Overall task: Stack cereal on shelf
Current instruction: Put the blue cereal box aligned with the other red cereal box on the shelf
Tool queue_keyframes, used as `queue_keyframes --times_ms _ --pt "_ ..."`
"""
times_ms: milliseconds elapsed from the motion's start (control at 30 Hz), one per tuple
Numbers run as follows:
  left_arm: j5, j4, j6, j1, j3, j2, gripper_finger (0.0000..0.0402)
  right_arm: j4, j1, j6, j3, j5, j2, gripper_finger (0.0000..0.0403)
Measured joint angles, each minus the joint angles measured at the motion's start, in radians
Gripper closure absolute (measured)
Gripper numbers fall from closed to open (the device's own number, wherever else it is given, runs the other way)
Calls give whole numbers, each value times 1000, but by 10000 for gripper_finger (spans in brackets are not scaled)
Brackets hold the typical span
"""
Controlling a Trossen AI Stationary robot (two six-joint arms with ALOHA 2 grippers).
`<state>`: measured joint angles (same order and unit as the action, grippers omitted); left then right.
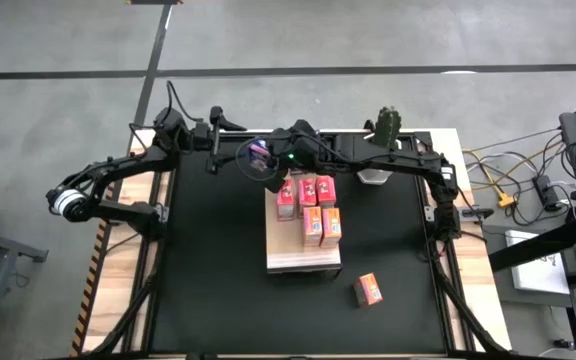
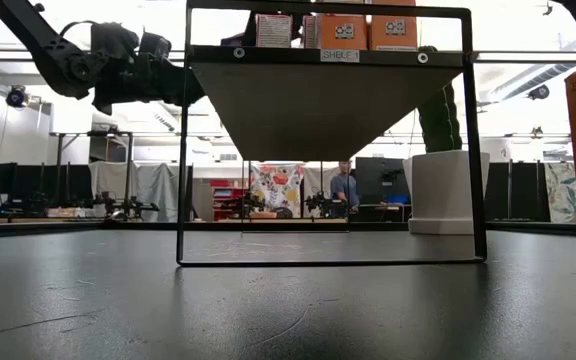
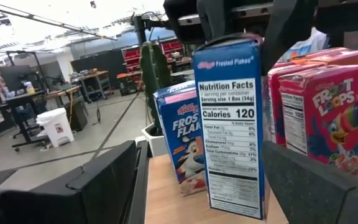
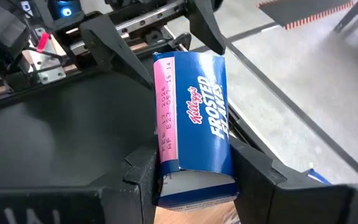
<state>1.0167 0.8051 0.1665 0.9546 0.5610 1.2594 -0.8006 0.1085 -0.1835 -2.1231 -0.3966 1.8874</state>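
A blue Frosted Flakes cereal box stands upright at the far left corner of the wooden shelf, a raised board on a black frame. My right gripper reaches over it from the table's right and is shut on it. My left gripper comes in level from the left and is open, one finger on each side of the same box. Behind it on the shelf stand a second blue box and pink-red Froot Loops boxes. Orange boxes stand nearer. My right gripper pinches the blue box between its two fingers by its two broad faces, at the end nearest the wrist. It comes slanting down from the table's right. The box is upright, its lower edge at the board. My left gripper's one finger stands clear of the box. Whether the other touches it, I cannot tell.
One orange cereal box stands on the black mat, near and right of the shelf. A cactus in a white pot stands at the far right. The mat to the shelf's left and near side is bare.
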Motion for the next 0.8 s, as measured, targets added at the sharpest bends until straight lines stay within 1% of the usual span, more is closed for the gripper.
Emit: queue_keyframes --times_ms 200,367,467,633,800 --pt "-5 4 0 0 0 0 77 -8 0 -27 24 -7 0 257" --pt "-5 3 0 0 0 0 77 -7 1 -37 44 -51 0 257" --pt "-5 3 0 -1 0 0 77 -5 1 -37 45 -52 0 256" --pt "-5 2 0 -1 0 0 77 -10 1 -37 50 -50 0 243" --pt "-4 0 0 -2 0 0 77 -11 3 -50 56 -49 0 251"
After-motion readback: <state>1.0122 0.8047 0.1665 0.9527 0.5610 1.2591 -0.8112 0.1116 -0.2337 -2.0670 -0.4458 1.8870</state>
